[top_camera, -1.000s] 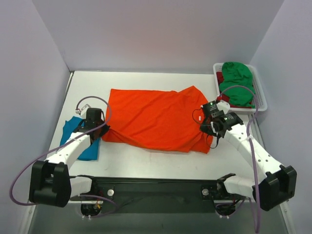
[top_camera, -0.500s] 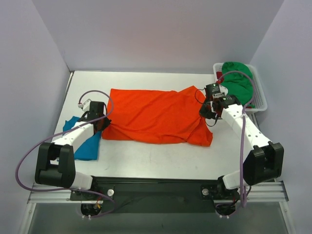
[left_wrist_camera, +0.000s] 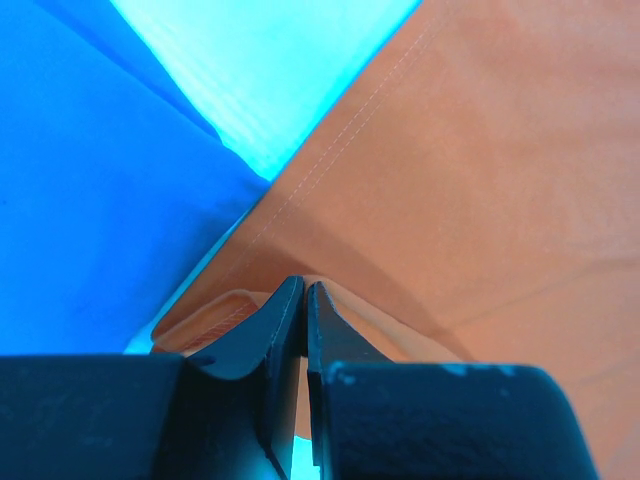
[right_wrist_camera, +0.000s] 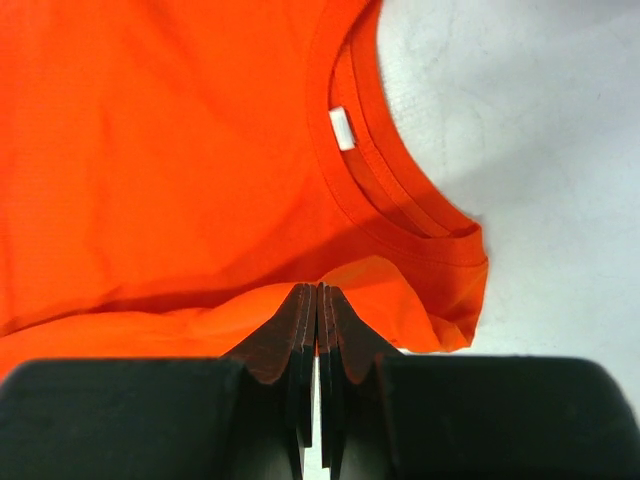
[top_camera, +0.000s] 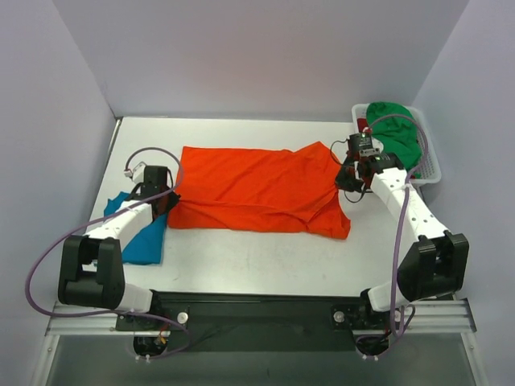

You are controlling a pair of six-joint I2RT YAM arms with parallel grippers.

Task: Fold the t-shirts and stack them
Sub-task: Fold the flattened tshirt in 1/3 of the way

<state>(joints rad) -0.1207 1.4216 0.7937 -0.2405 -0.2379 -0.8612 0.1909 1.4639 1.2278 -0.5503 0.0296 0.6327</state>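
Our left fingers pinch the hem edge of the bright orange soft cloth t-shirt. Our right fingers are clenched on a fold just below its ribbed collar. The shirt's near side is lifted between them, and the rest lies on the white worktop, lightly creased. Only the right wrist view shows its white neck label. Only the top view shows the white slatted plastic basket, with a green t-shirt and a dark red t-shirt in it. With the teal blue t-shirt under our left arm, we count four shirts and one basket.
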